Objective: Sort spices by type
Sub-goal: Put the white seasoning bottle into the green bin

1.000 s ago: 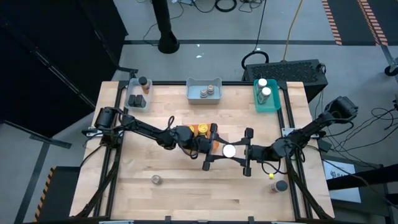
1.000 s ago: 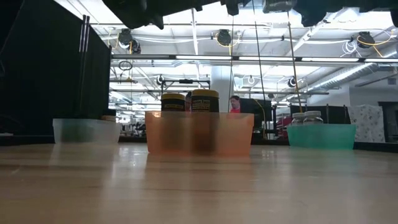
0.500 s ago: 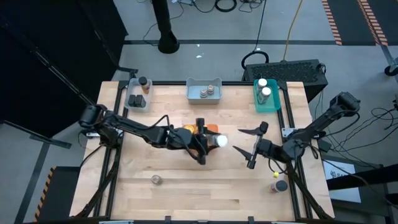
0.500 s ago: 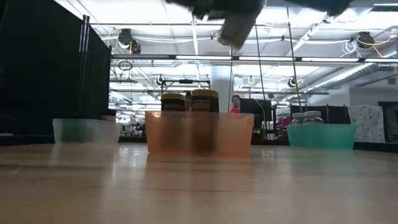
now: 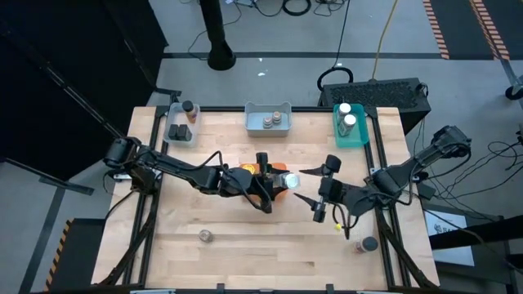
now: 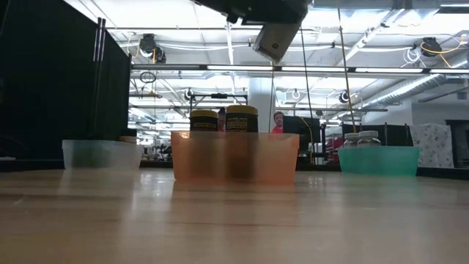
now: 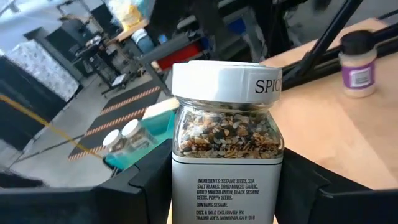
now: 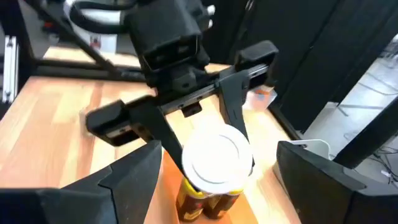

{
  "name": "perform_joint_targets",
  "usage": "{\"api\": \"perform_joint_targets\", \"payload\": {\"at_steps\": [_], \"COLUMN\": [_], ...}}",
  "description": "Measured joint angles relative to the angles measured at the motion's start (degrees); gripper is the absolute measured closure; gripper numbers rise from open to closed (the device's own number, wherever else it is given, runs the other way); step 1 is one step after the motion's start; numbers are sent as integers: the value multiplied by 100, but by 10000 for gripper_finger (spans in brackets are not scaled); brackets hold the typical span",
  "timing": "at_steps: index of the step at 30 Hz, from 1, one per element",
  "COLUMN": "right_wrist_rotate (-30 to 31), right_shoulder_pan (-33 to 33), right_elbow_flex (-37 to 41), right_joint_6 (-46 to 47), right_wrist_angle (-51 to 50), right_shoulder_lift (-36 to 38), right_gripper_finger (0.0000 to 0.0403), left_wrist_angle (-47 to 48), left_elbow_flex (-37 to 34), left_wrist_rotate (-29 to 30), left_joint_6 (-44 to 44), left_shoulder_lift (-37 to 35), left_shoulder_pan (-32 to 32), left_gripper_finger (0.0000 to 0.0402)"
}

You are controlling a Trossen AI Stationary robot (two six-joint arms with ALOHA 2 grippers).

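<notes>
My left gripper point(image 5: 274, 184) is shut on a white-lidded spice jar point(image 7: 227, 137) of mixed seeds. It holds the jar in the air over the orange tray point(image 6: 234, 158), which contains two yellow-lidded jars point(image 6: 241, 119). The low view shows the held jar point(image 6: 277, 40) high up and tilted. My right gripper point(image 5: 301, 186) is open, just to the right of the jar and facing its lid point(image 8: 216, 155) without touching it. My left gripper pinches the lower body of the jar point(image 7: 180, 186) between its two fingers point(image 7: 140, 193), one on each side. The fingers come nearly level from the table's left. The jar is lifted clear above the orange tray, with its white lid point(image 5: 290, 180) pointing toward the table's right.
At the far edge stand a clear tray point(image 5: 181, 122) with dark-lidded jars, a blue-grey tray point(image 5: 268, 120) with jars and a teal tray point(image 5: 350, 126) with two white-lidded jars. Loose jars stand near left point(image 5: 206, 236) and near right point(image 5: 369, 243). A small yellow tag point(image 5: 338, 226) is on the right arm's cable.
Both grippers were at the white-lidded jar. My right gripper has opened, let go and risen. My left gripper has kept the jar, moved it a little toward the orange tray and tipped it so that the lid faces right.
</notes>
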State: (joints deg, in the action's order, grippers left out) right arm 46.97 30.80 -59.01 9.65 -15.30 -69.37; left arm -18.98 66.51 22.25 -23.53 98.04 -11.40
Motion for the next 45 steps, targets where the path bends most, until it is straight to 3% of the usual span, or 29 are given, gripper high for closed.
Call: {"api": "perform_joint_targets", "payload": {"at_steps": [6, 15, 19, 24, 31, 38, 45], "right_wrist_rotate": [-217, -224, -248, -319, -404, -311, -644], "right_shoulder_pan": [-246, -463, -536, -578, -639, -1136, -2745], "right_elbow_flex": [-428, -438, -438, -438, -438, -436, -438], "right_joint_6": [11, -153, -170, -207, -19, 1325, 3456], "right_wrist_angle": [-460, -524, -521, -506, -530, -1623, -3904], "right_shoulder_lift": [-395, -563, -563, -563, -510, 82, 729], "right_gripper_finger": [103, 108, 144, 228, 230, 230, 231], "left_wrist_angle": [-175, -249, -260, -277, -284, 22, 102], "left_elbow_flex": [0, 1, 1, 1, 9, 15, 15], "left_wrist_rotate": [-101, -113, -115, -133, -129, 1087, 1192], "left_joint_6": [-135, -129, -131, -120, -124, -136, -124], "left_shoulder_lift": [0, 0, 0, 0, 0, 0, 0], "left_shoulder_pan": [-2, -2, 7, 13, 2, -4, 7], "left_gripper_finger": [195, 195, 195, 184, 155, 152, 150]}}
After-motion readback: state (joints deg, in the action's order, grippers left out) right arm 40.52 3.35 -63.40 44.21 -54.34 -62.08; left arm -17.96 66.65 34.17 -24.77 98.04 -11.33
